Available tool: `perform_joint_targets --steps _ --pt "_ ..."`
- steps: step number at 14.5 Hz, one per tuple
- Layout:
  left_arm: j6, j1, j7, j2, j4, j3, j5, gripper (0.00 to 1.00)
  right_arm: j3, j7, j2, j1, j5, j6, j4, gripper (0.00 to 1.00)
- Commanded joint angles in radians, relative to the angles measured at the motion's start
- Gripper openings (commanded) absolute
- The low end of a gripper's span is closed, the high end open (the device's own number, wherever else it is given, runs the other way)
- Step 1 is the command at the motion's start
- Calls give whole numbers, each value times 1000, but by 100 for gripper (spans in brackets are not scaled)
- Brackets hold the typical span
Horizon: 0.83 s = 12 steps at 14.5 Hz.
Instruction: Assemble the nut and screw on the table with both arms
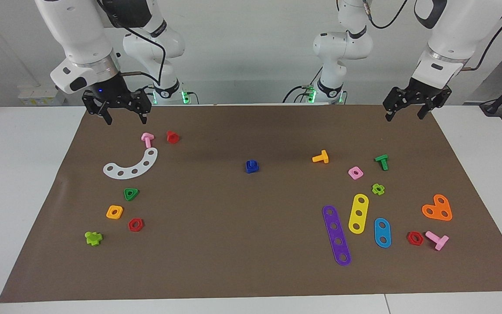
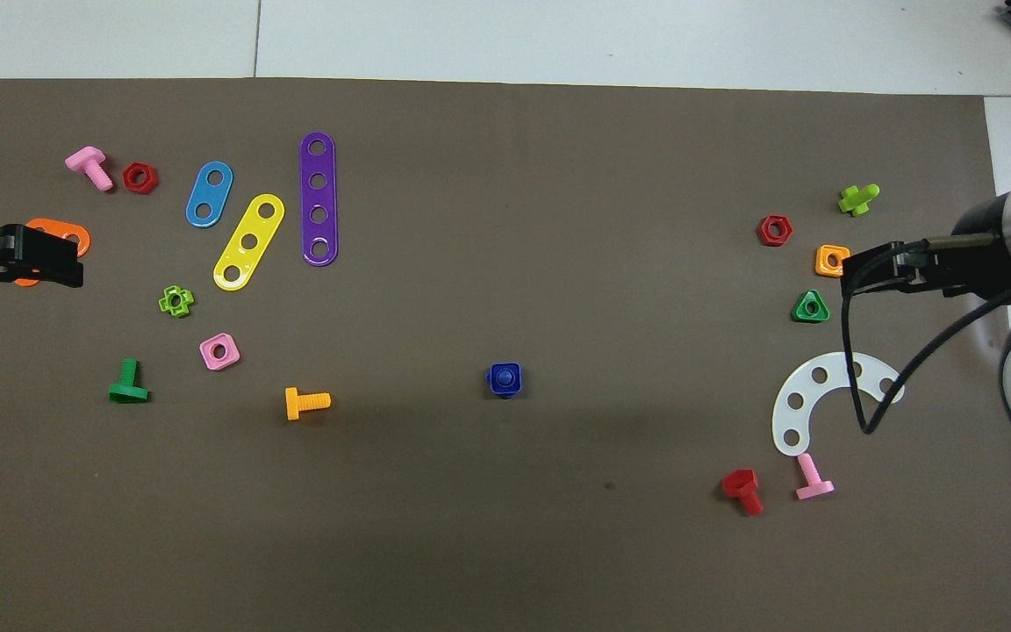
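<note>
The dark-blue square nut [image 1: 252,169] [image 2: 495,372] lies in the middle of the brown mat on the table [image 1: 233,244]. The dark-blue screw [image 1: 251,163] [image 2: 505,379] stands in its hole, so the two read as one piece. Both arms hang raised at the robots' end, away from it. My right gripper [image 1: 125,118] [image 2: 856,268] is open and empty over the mat's edge, by the pink screw [image 1: 147,139]. My left gripper [image 1: 404,116] [image 2: 67,262] is open and empty over the mat's corner at the left arm's end.
Toward the right arm's end lie a white curved strip [image 1: 131,165], a red screw [image 1: 172,137], a green triangular nut [image 1: 130,194] and an orange-yellow square nut [image 1: 114,212]. Toward the left arm's end lie coloured strips [image 1: 336,234], an orange heart plate [image 1: 437,208] and a pink nut [image 1: 355,173].
</note>
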<state>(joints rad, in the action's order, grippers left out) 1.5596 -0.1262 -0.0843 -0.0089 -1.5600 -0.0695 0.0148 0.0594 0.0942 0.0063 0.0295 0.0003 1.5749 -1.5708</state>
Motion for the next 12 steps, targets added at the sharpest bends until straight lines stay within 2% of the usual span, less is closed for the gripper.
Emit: perform_joint_targets --steps 1,12 --pt "-4 39 -2 -34 -40 10 22 100 10 10 0 -8 1 -12 2 100" --pt "42 33 -5 -19 -17 14 24 99 11 9 -2 -3 1 -15 2 100"
